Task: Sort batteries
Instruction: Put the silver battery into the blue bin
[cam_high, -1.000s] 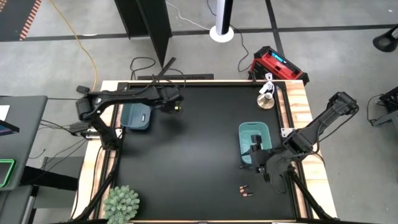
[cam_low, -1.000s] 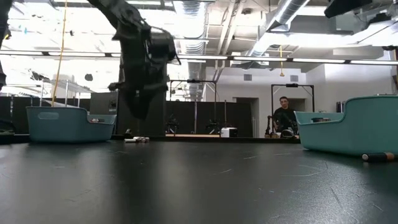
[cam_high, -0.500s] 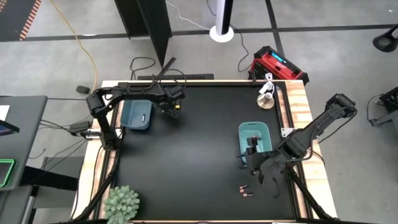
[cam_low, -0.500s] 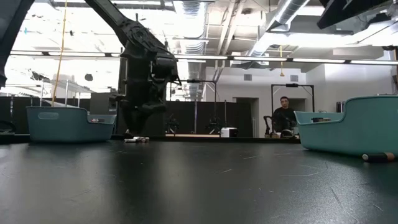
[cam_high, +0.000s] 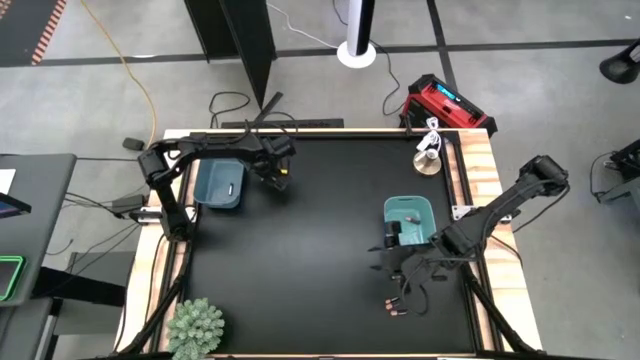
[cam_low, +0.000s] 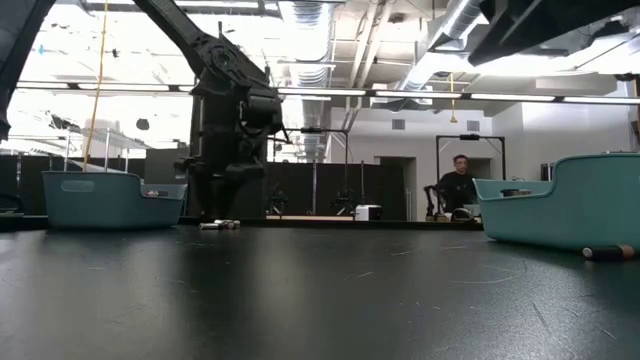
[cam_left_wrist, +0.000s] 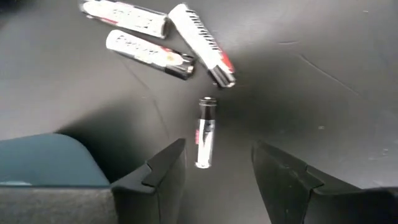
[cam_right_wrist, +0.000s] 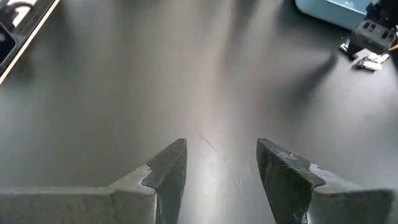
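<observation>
Four batteries lie on the black table beside the left teal bin (cam_high: 218, 184): three whitish ones (cam_left_wrist: 163, 38) and one smaller battery (cam_left_wrist: 206, 132) nearer my fingers. My left gripper (cam_left_wrist: 217, 146) (cam_high: 273, 170) points down over them, open, its fingers on either side of the small battery without touching it. Three dark batteries with red ends (cam_high: 394, 306) lie near the front edge. My right gripper (cam_right_wrist: 221, 143) (cam_high: 392, 268) hovers open and empty in front of the right teal bin (cam_high: 410, 222), between it and those three batteries.
A potted plant (cam_high: 195, 326) stands at the near left corner. A round metal object (cam_high: 430, 160) sits at the far right corner. One battery (cam_low: 608, 252) lies by the right bin's foot. A person (cam_low: 458, 186) sits in the room beyond the table.
My left gripper has sunk toward the table beside the left bin, down over the batteries there. My right gripper has moved away from the right bin toward the table's left and near edge, and lower, closer to the three dark batteries.
</observation>
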